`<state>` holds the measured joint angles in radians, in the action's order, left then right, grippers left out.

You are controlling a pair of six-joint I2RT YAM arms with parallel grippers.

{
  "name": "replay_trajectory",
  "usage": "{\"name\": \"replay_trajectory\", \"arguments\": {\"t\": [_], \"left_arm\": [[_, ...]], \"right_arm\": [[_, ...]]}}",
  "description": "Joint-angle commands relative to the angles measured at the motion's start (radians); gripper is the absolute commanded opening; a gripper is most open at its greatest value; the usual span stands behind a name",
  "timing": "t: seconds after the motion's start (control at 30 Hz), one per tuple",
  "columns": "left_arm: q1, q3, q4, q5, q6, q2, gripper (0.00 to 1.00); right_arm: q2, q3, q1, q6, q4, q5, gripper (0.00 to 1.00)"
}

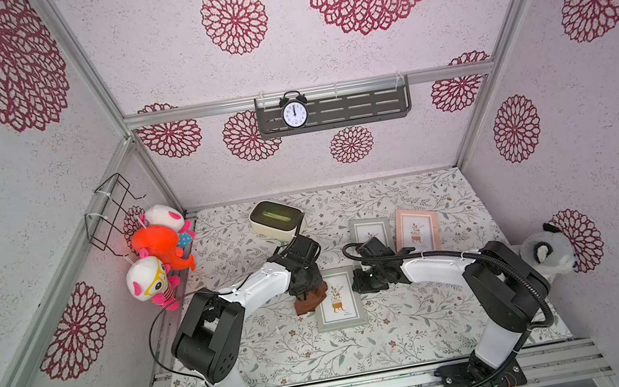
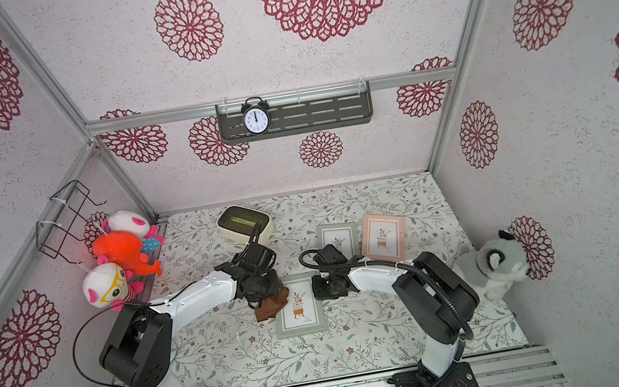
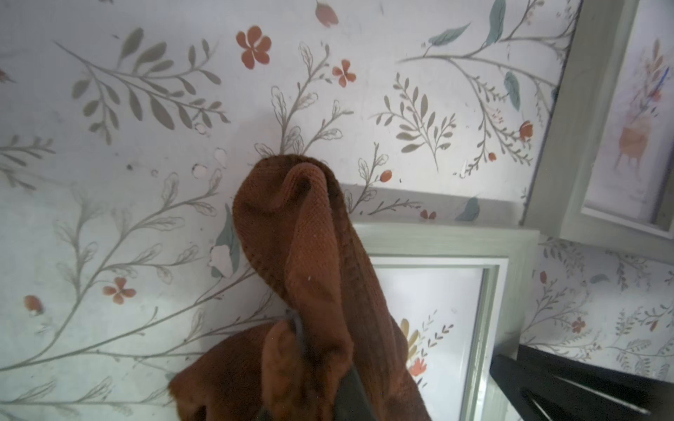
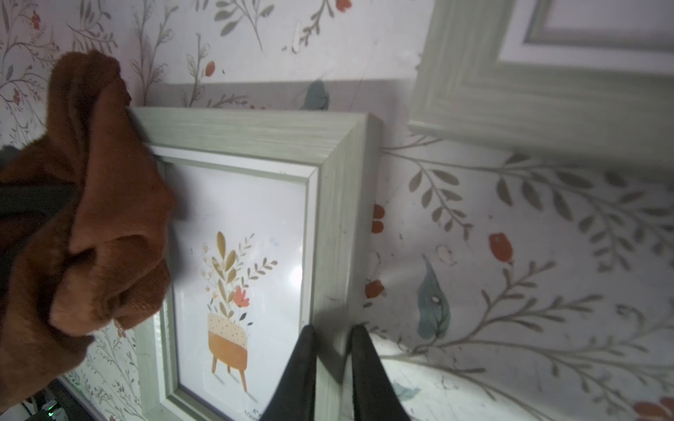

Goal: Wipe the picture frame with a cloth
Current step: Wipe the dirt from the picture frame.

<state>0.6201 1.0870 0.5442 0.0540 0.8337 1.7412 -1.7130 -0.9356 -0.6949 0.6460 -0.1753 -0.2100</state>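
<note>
A black alarm clock point(image 1: 294, 113) stands on a grey wall shelf point(image 1: 370, 107) at the back. A black wire rack point(image 1: 109, 211) hangs on the left wall above three plush toys: white point(image 1: 166, 217), orange point(image 1: 158, 243), and one with yellow glasses point(image 1: 149, 281). A grey plush raccoon point(image 1: 547, 256) sits at the right. On the floral tabletop point(image 1: 406, 335) are a cream box point(image 1: 276, 218), a small grey frame point(image 1: 369, 231) and, just beside it, a pink frame point(image 1: 416, 230).
</note>
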Motion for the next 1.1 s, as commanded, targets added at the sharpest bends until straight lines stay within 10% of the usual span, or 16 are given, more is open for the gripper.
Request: {"name": "replay_trajectory", "arguments": {"t": [0.0, 1.07], "left_arm": [[0.025, 0.009, 0.085, -0.002, -0.004, 0.022, 0.00], [0.036, 0.073, 0.197, 0.059, -0.069, 0.137, 0.00]], "right_arm": [[-0.051, 0.016, -0.018, -0.017, -0.044, 0.024, 0.18], [-0.058, 0.036, -0.025, 0.014, 0.093, -0.003, 0.33]]}}
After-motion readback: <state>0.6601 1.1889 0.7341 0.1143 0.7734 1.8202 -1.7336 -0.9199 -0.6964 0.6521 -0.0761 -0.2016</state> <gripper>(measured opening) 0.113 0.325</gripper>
